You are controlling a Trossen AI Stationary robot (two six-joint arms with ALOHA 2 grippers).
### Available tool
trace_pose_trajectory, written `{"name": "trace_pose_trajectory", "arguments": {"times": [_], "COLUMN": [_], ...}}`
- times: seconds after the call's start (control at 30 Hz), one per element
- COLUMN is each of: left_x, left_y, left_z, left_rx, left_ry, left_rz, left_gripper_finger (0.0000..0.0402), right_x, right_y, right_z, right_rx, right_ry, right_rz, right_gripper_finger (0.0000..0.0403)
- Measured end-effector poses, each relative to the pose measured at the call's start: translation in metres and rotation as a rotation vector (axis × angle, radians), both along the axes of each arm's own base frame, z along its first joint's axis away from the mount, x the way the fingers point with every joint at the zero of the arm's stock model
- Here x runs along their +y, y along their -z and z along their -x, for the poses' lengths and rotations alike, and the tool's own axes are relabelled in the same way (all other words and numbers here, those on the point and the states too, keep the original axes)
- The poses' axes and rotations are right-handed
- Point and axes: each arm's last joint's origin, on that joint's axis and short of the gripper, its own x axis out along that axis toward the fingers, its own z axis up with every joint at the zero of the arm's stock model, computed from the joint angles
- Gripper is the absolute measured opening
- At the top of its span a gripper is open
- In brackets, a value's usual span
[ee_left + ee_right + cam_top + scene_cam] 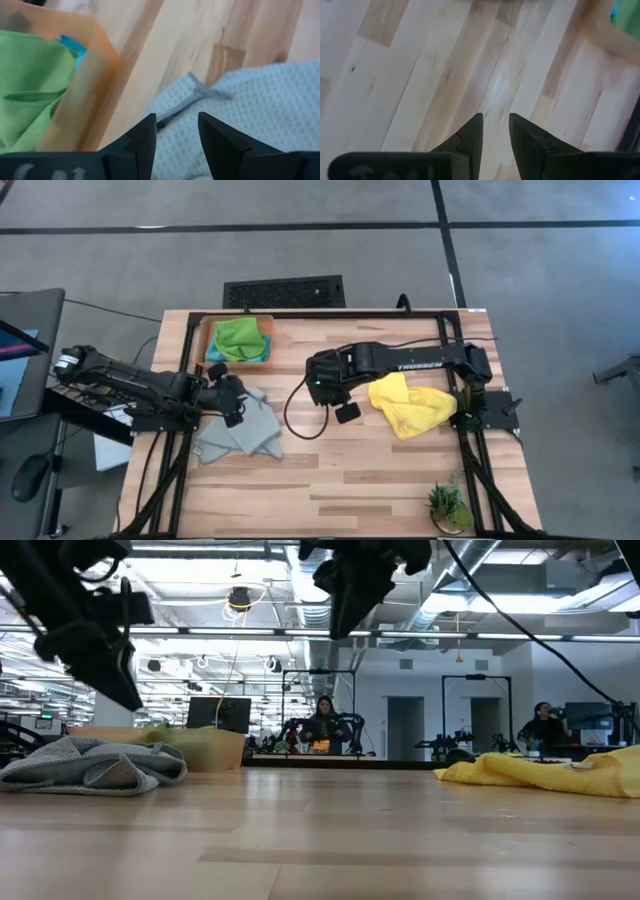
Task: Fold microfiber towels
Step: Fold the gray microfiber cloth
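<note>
- Table (pixel 330 470): light wood slats; both arms reach in over it from the sides
- Yellow towel (pixel 410 405): loose crumpled heap at the table's right side, just beside the right arm's base, unfolded; nothing grips it
- Grey towel (pixel 240 428): left of centre, bunched with overlapping flaps, not a neat fold; the low view shows it as a soft low mound (pixel 95 765)
- Tray (pixel 205 340): orange, at the far left of the table, holding the green towel (pixel 238 338) with a sliver of blue towel (pixel 214 369) at its near edge; these look already put away. No orange towel can be made out
- Left gripper (pixel 232 395): hovers above the grey towel's far edge, between towel and tray; fingers (pixel 142 142) apart, holding nothing; wrist view looks down on a corner of the grey cloth (pixel 200 90)
- Right gripper (pixel 347 412): raised over bare wood mid-table, between the two loose towels; fingers (pixel 472 135) slightly apart, empty
- Step in hand (judgement): grey towel being worked, fold incomplete or just begun; yellow waits
- Next move calls for: left gripper down onto a grey corner, pinch a single layer, draw it across flat; right gripper likely needed to pin or lift the opposite edge
</note>
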Motion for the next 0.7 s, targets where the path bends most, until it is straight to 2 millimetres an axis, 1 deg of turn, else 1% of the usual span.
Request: {"name": "trace_pose_trajectory", "arguments": {"times": [0.1, 0.27, 0.4, 0.57, 0.7], "left_x": [-0.001, 0.000, -0.001, -0.003, -0.004], "left_y": [0.007, 0.008, 0.011, 0.026, 0.038], "left_z": [0.000, -0.001, -0.009, -0.022, -0.028], "left_rx": [0.008, -0.012, 0.002, 0.078, 0.153], "left_ry": [0.041, 0.033, 0.060, 0.102, 0.088], "left_rz": [0.006, -0.033, -0.070, -0.105, -0.141], "left_gripper_finger": [0.0139, 0.0139, 0.0139, 0.0139, 0.0139], "right_x": [0.000, -0.001, -0.001, -0.001, -0.001], "right_y": [0.000, -0.001, -0.001, -0.001, -0.001], "right_z": [-0.001, -0.003, -0.003, -0.003, -0.003], "right_rx": [-0.011, -0.036, -0.038, -0.035, -0.029], "right_ry": [0.000, 0.003, 0.003, 0.002, 0.003], "right_rz": [0.000, 0.001, 0.001, 0.001, 0.001], "right_gripper_finger": [0.0118, 0.0118, 0.0118, 0.0118, 0.0118]}}
